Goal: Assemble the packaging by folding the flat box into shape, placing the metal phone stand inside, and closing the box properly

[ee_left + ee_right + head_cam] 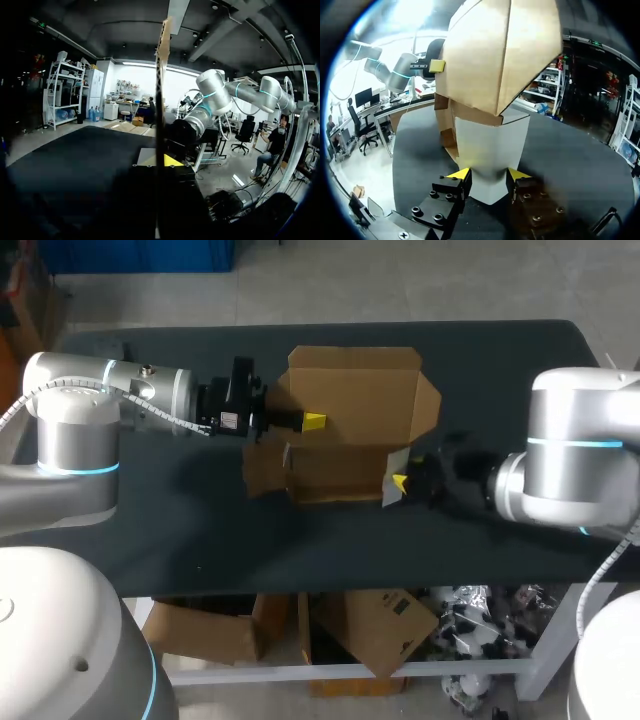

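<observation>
The brown cardboard box [350,405] stands partly folded in the middle of the table, its top flaps spread open. My left gripper [313,421] comes in from the left and is shut on the box's raised lid. In the left wrist view that lid [161,90] rises edge-on from the gripper [160,163]. My right gripper [400,483] is at the box's front right corner. Its fingers are part open around a white-faced end panel [492,145], one yellow tip [459,173] on each side. No metal phone stand shows in any view.
The black table [180,510] lies bare to the left and front of the box. A loose brown flap [262,470] sticks out at the box's front left. The table's front edge runs close below my right arm.
</observation>
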Robot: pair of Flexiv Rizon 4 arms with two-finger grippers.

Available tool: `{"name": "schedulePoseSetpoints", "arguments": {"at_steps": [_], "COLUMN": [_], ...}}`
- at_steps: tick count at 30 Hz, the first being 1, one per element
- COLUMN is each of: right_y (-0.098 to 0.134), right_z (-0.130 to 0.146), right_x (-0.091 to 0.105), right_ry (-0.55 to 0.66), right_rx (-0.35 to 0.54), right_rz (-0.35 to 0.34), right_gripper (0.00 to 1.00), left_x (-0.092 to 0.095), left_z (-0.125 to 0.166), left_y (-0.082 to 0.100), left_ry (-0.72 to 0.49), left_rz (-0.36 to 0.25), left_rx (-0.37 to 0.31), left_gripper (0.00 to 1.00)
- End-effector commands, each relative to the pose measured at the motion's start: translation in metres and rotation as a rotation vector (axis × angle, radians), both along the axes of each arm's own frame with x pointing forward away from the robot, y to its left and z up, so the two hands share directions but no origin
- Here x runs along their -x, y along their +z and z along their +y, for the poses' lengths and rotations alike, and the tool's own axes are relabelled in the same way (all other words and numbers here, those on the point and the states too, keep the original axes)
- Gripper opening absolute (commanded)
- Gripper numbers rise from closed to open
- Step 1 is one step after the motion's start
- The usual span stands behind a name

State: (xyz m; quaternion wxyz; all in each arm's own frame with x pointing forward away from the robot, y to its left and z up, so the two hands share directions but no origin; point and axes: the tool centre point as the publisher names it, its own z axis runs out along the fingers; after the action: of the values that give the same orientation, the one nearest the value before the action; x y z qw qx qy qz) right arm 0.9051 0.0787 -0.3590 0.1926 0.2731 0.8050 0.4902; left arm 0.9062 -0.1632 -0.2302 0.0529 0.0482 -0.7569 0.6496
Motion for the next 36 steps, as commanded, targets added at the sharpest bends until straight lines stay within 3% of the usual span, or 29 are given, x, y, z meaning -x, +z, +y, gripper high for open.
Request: {"name": "schedulePoseSetpoints", "arguments": {"at_steps": [1, 13, 36], "right_y": [-0.0039, -0.0057, -0.0120], "right_z": [0.0053, 0.0013, 0.0054], "right_x": [0.0023, 0.0031, -0.0052], "right_ry": [-0.045, -0.157, -0.254], "right_rx": [-0.005, -0.005, -0.028], "right_rz": [-0.021, -0.023, -0.017], "right_gripper": [0.46, 0.46, 0.45], "left_x": [0.0005, 0.0005, 0.0005], "left_z": [-0.0005, -0.0005, -0.0005], "left_y": [-0.0027, -0.0027, -0.0027], "left_ry": [-0.002, -0.002, -0.002], "left_rz": [0.000, 0.000, 0.000], "left_rx": [0.001, 0.001, 0.001], "left_gripper": [0.00, 0.00, 0.00]}}
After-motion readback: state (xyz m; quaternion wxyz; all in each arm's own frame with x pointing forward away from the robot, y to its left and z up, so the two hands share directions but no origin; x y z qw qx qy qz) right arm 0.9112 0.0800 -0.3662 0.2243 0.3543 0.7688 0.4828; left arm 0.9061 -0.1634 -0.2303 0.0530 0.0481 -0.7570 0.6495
